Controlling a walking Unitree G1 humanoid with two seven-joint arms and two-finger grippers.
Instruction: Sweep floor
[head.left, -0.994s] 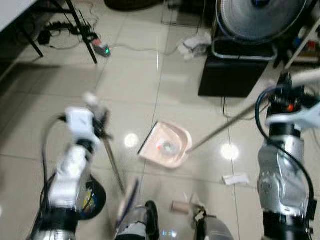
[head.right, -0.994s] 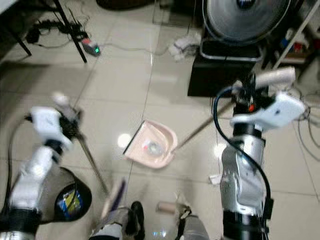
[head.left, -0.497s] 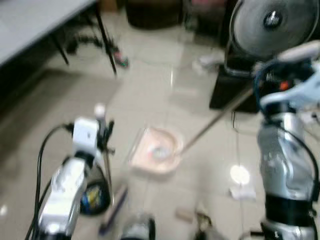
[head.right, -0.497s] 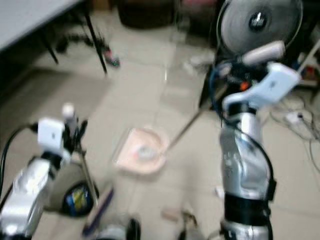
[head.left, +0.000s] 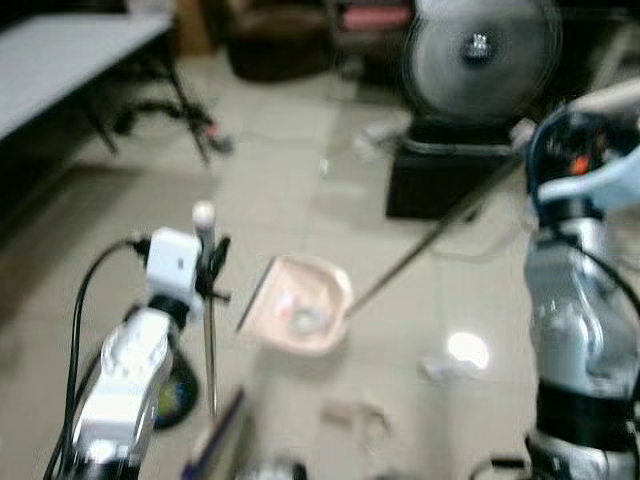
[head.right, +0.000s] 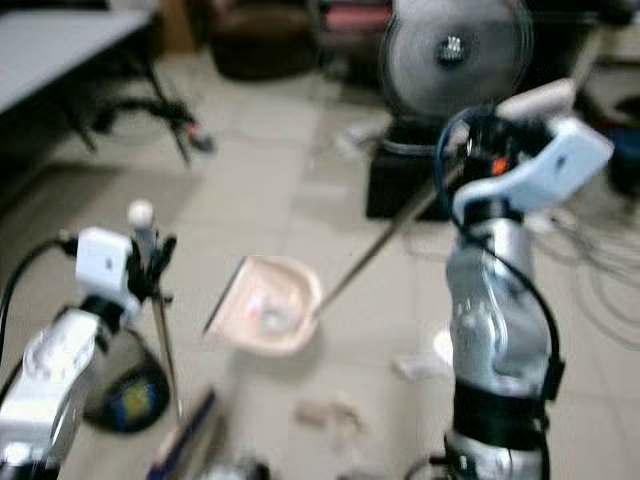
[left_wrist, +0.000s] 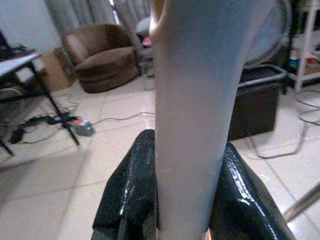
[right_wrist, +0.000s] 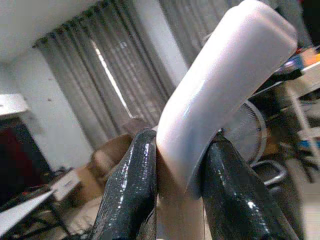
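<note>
Two tools in hand: left gripper (head.left: 212, 262) fingers clamp the broom handle (head.left: 208, 320) upright, brush near the robot's feet; right gripper (head.right: 487, 140) fingers clamp the dustpan handle (head.right: 538, 98), pink dustpan (head.left: 296, 316) lifted off floor (head.left: 300, 180), with scraps (head.left: 448, 368) in it.

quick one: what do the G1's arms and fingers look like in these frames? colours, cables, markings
Both arms are silver metal with black bands at the joints. The left arm ends in a white boxy wrist block, with a black cable looping alongside. The right arm has a pale blue-white wrist housing, a black cable loop and a small orange-red mark. The fingers are glossy black with a textured surface.
</note>
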